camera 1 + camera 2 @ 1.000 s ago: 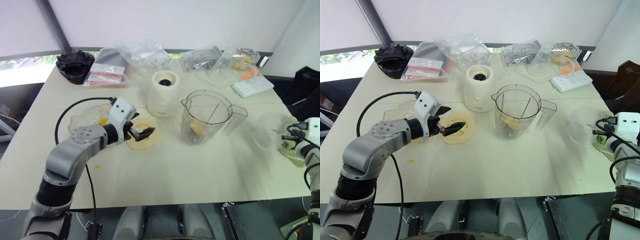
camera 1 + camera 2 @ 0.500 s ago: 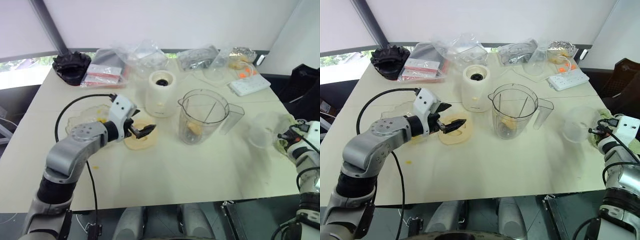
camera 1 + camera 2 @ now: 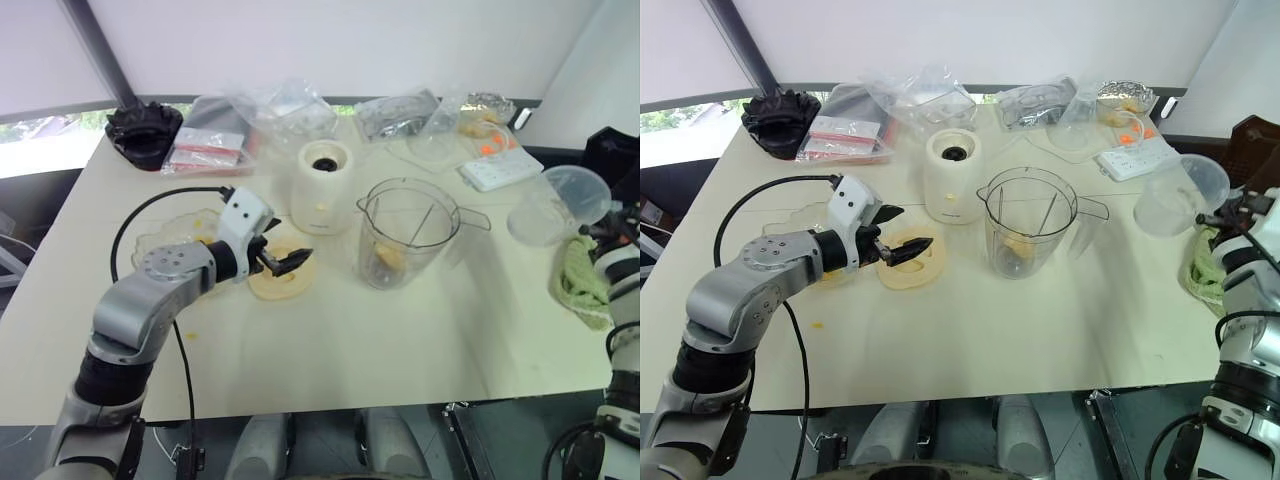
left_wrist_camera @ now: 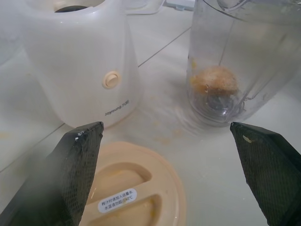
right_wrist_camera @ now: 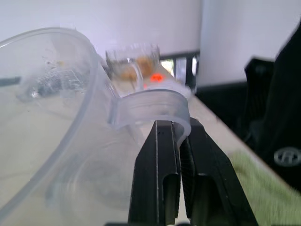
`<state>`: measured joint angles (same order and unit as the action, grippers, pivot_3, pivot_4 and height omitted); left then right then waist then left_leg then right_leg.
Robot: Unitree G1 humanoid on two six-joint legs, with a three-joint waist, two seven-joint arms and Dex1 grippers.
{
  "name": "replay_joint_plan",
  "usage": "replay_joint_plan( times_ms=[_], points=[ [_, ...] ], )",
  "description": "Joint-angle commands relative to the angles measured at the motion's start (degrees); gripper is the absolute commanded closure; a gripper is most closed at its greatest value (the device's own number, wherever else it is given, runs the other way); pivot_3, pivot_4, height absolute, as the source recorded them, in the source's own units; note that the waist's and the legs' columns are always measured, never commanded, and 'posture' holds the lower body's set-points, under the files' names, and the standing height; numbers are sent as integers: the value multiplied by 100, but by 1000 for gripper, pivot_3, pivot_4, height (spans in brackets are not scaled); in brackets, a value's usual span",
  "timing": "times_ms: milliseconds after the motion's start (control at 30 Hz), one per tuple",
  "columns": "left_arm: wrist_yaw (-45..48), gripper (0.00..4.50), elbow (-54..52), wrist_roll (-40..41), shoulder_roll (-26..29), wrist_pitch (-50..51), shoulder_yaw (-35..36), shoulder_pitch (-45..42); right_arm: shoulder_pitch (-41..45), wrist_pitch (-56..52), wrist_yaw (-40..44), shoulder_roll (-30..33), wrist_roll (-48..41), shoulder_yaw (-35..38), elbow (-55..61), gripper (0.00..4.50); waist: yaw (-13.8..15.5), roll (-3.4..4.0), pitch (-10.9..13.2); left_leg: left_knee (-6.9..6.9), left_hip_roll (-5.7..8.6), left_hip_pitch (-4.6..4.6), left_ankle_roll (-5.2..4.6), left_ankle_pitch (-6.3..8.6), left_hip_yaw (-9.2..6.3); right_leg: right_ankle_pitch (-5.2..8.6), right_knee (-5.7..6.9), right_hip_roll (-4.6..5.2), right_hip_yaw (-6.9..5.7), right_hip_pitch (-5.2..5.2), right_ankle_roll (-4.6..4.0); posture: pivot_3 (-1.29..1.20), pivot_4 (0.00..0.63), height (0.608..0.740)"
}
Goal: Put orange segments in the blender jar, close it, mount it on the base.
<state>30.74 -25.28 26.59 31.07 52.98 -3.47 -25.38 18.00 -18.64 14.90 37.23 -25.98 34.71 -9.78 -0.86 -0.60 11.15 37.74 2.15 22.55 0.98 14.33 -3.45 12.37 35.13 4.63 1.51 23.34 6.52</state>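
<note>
Cream tabletop: orange segments seemingly sit in the blender jar; lid lies off, base bare. Left gripper gapes over the lid; right gripper pinches a clear cup.

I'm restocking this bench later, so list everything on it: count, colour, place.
Clear plastic blender jar: one, table centre, orange segment at its bottom.
Cream-white blender base: one, left of jar.
Round cream lid: one, flat, in front of base.
Shallow clear glass bowl: one, left.
Black ridged object: one, far-left corner.
Clear plastic bags: several, far edge.
White power strip: one, far right.
Green cloth: one, right edge.
Clear plastic cup: one, lifted by its handle.
Left gripper: open above lid.
Right gripper: shut on cup handle.
</note>
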Motion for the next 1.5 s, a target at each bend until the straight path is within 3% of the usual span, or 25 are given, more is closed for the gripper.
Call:
replay_joint_plan(
  times_ms=[33, 267, 667, 1033, 1500],
  points=[
    [110, 0, -61, 1, 22, -196, 25, -77, 388, -110, 87, 506, 16, -9, 548, 4454, 0, 3, 2, -2, 0, 0, 0, 0, 0, 0, 0, 0, 0, 2, 0, 0, 150, 740],
    [444, 0, 356, -78, -67, -797, -43, -45, 742, -728, 329, 885, 29, -619, 1387, 4454, 8, 2, 2, -28, -2, -3, 0, 0, 1, 2, -5, -1, 0, 9, -3, 0, 150, 740],
    [1166, 0, 734, 55, -226, -1686, -41, 126, 835, -821, 906, 1413, 555, -1355, 2260, 4454, 27, 2, 3, -54, 3, 25, 1, -1, 0, 7, -16, 7, 0, 42, 1, 0, 150, 740],
    [1194, 0, 738, -14, -271, -1760, -83, 215, 924, -131, 1319, 1739, 1461, -1944, 2327, 4454, 21, 2, 3, -53, 2, 32, 1, -1, 1, 6, -15, 7, 1, 51, 1, 0, 150, 740],
    [1136, 0, 756, -138, -310, -1835, -85, 250, 1385, 487, 1647, 1721, 2191, -2476, 2060, 4454, 20, 1, 3, -52, 1, 48, 4, -3, 1, 5, -10, 6, 1, 71, 2, 0, 150, 740]
  ],
)
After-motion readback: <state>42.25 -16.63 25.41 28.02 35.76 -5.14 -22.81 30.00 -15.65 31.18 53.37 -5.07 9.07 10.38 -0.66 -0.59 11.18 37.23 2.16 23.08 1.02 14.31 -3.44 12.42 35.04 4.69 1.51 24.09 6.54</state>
